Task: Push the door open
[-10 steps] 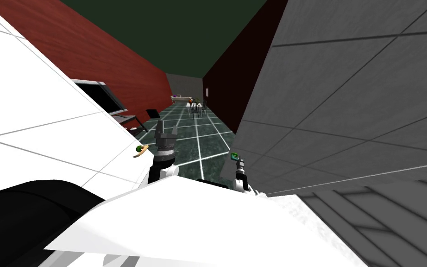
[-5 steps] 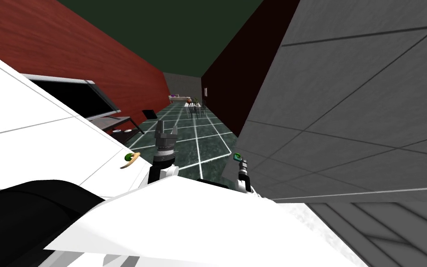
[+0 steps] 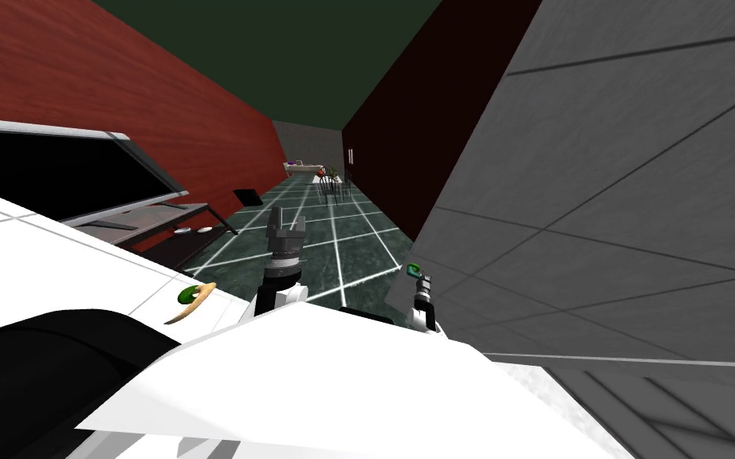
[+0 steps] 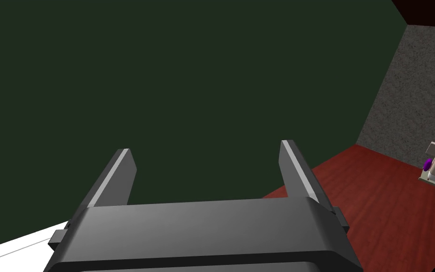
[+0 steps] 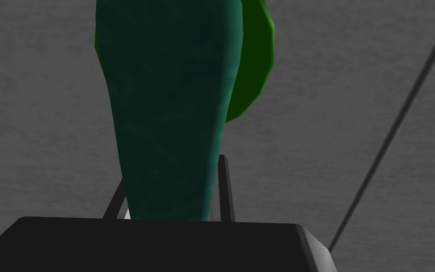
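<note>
The right arm reaches forward low in the head view, just right of centre, strongly foreshortened. The right claw point(image 3: 417, 277) is close to the far edge of the grey panelled door point(image 3: 613, 199), which takes up the right side of the frame. In the right wrist view the right claw point(image 5: 170, 174) has its two thin fingers pinching the sides of a dark teal lever handle point(image 5: 169, 94), which rises straight out from between them. A bright green round plate point(image 5: 255, 61) sits behind the handle, against the door's grey face point(image 5: 46, 141).

The left arm extends forward at centre frame, with the left claw point(image 3: 287, 217) pointing along the corridor above the dark green tiled floor point(image 3: 358, 247) and touching nothing. Its wrist view shows the left claw point(image 4: 205, 147) spread wide with nothing between the fingers.

The handle covers most of one right finger, so the exact contact cannot be seen. In the head view the handle point(image 3: 412, 269) is only a small teal speck just above the right claw. The grey door is cut off by the top and right edges of the frame. A white panelled door point(image 3: 55, 255) at lower left is cut off by the left edge. It carries a tan curved lever point(image 3: 190, 301) with a green base, apart from both claws. Furniture at the corridor's far end is too small to make out.

The grey door stands at an angle. Its free edge runs from lower centre to the top right of centre, and the gripped handle is close to that edge.
</note>
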Tool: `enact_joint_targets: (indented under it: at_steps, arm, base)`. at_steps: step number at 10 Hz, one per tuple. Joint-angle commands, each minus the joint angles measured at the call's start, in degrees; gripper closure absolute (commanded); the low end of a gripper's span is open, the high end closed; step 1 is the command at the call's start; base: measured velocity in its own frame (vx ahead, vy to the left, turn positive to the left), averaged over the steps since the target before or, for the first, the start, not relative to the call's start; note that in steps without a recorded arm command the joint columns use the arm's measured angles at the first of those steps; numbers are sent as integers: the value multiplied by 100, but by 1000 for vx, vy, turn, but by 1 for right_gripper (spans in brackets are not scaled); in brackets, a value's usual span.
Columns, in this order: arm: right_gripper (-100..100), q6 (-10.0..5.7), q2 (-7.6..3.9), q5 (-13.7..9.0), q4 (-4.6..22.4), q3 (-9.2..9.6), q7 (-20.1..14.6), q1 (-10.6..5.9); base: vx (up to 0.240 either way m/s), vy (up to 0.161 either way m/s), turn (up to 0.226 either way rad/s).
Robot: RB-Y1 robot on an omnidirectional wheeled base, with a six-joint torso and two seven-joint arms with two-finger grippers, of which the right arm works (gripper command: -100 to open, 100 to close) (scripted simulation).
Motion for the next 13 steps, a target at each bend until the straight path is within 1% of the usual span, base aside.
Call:
enact_joint_targets:
  at_steps: [1,4,5,7,10,11,12,13]
  arm:
    - [100,-32,-47,-84,40,-164,57,-42]
    - [100,-43,-34,-199,49,-368,127,-41]
    - [100,-48,-19,-249,53,-458,157,-41]
    - [100,-54,11,-317,59,-578,198,-41]
    - [100,-59,49,-374,63,-679,232,-40]
    - [100,-12,12,-380,-28,-708,243,53]
    - [100,-21,-39,-443,-45,-808,279,64]
    - [100,-26,-52,-474,-46,-854,298,67]
  base:
    - [203,77,-93]
    - [187,80,-77]
    - [230,88,-97]
    - [230,79,-83]
    - [198,51,-54]
    - [78,1,-39]
    - [149,-1,-38]
    - [197,37,-54]
